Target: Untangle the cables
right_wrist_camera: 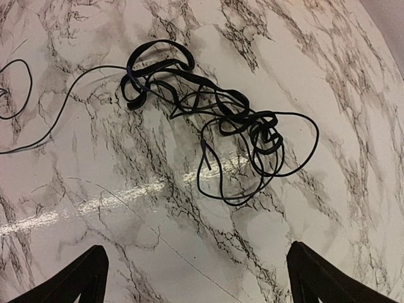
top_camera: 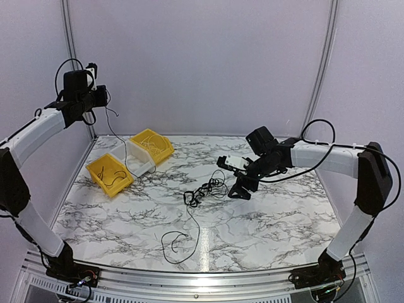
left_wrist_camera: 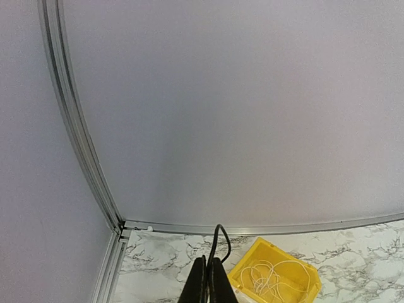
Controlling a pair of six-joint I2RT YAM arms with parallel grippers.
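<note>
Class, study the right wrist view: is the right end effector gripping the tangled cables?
No, the right end effector stands open, and the tangled cables lie on the table ahead of it.

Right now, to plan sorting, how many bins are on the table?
3: the near yellow bin at the left, the white bin beside it, the far yellow bin beyond. None looks hidden.

1. Place: robotics lab test cell.
2. Enclosure: plain pale walls, framed by aluminium profiles.
3. Work surface: marble-patterned table; plastic bins kept at 10 o'clock.
4. Two robot arms are mounted on a rail at 6 o'clock.
</note>
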